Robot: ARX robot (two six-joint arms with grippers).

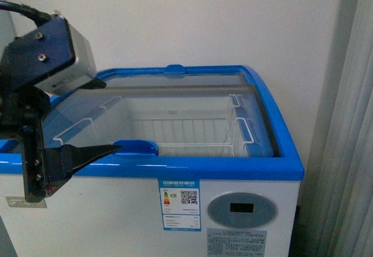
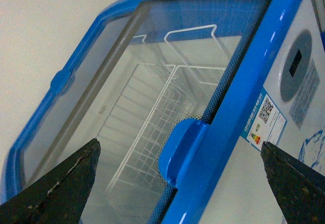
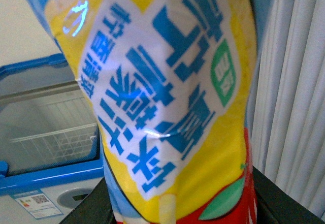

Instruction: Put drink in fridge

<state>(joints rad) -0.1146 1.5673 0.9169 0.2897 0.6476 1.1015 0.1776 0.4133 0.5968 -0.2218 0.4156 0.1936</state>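
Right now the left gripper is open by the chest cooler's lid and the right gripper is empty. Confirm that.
Wrong on the right gripper: the right wrist view shows it shut on the drink bottle. The left gripper is open by the chest cooler's lid.

The front view looks from the robot's body, close and slightly downward, at the fridge point(image 1: 233, 166) front and glass lid point(image 1: 87, 117). The left wrist view peers, tilted, between the left hand point(image 2: 179, 144) fingertips at that lid and the wire basket point(image 2: 147, 132). The right wrist view is nearly filled by the drink bottle point(image 3: 167, 97), with the fridge beyond.
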